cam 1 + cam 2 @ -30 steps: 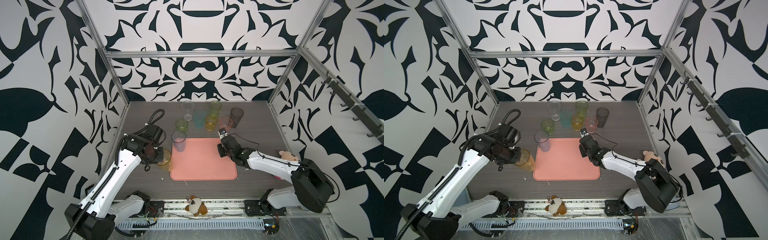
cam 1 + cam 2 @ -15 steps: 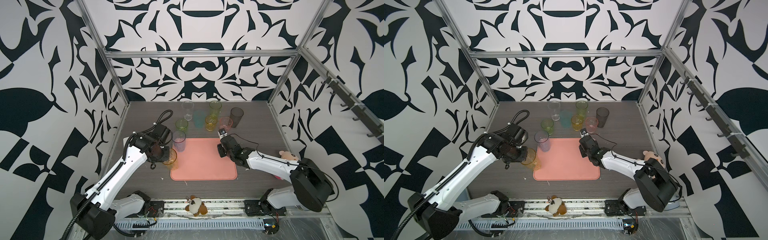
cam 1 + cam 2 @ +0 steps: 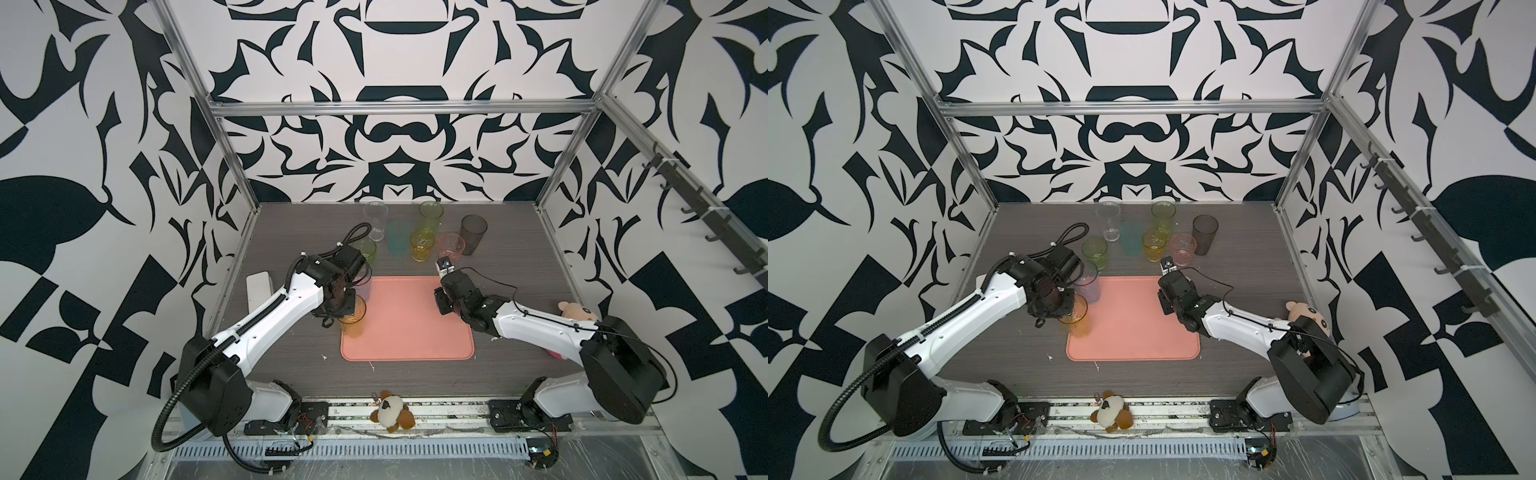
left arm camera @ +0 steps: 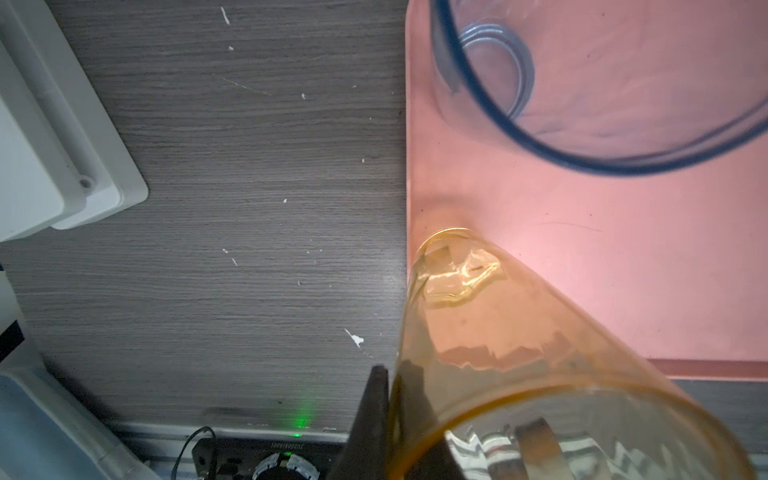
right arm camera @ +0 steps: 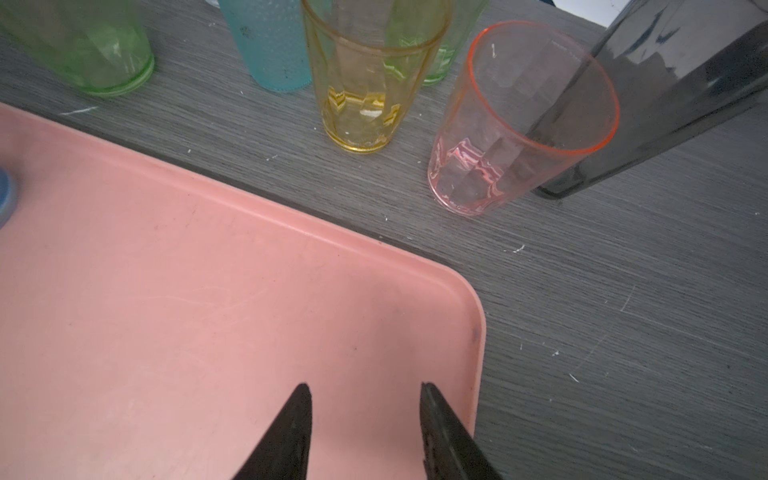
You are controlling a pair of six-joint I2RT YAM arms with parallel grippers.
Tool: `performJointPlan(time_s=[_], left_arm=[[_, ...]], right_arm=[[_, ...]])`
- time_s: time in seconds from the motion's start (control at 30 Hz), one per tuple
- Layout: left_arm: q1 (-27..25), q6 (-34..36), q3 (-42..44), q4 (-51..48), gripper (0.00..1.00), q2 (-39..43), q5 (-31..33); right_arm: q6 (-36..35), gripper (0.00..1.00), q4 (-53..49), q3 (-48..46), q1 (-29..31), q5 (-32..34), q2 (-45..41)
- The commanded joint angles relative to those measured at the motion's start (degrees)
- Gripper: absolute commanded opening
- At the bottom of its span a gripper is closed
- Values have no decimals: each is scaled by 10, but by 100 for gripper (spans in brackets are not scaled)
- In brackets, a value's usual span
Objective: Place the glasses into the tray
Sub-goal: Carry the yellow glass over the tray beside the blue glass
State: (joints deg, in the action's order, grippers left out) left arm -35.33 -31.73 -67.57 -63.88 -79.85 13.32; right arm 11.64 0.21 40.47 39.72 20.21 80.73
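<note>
Glasses first, the nearest leading: an orange see-through tumbler [image 3: 353, 323] shows left of centre in both top views, roughly upright, with its base over the left edge of the flat salmon-pink tray [image 3: 415, 336] (whether it has touched down I cannot tell). The left pincer [image 4: 392, 376] is clenched on its rim, pinching the wall from inside and outside, a hold that probably suits lowering it straight down. That arm climbs from the lower left of the frame, its wrist bent down over the glass.

Just beyond, a blue-tinted clear tumbler [image 3: 1090, 286] stands in the tray's far left corner. Over the far right corner the right pincer [image 5: 365, 388] hovers released and empty. Its arm stretches low from the lower right, likely poised for the back row.

Farthest, on the dark wood-grain tabletop [image 3: 519, 266], the rest wait outside the tray. Among them are a yellow faceted tumbler [image 5: 365, 91], a short pink tumbler [image 5: 519, 124] and a tall smoky grey tumbler [image 5: 665, 104].
</note>
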Motion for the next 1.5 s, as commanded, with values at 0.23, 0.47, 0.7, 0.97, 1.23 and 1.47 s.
performJointPlan(time_s=[0.23, 0.47, 0.7, 0.97, 1.23, 1.47], left_arm=[[-2, -29, -33, 10, 0, -36, 10], [-2, -35, -40, 20, 0, -53, 4], [-2, -39, -40, 21, 0, -67, -1], [-1, -46, -52, 23, 0, -82, -1], [0, -49, -64, 19, 0, -101, 4], [0, -52, -70, 8, 0, -109, 12]], right_arm=[[-2, 46, 0, 24, -1, 8, -1], [-2, 46, -2, 25, -1, 8, -1], [-2, 46, -3, 25, 0, 8, -3], [-3, 46, -4, 26, 0, 9, -1], [-4, 46, -5, 26, -1, 10, -3], [-3, 46, -6, 28, -1, 10, 1]])
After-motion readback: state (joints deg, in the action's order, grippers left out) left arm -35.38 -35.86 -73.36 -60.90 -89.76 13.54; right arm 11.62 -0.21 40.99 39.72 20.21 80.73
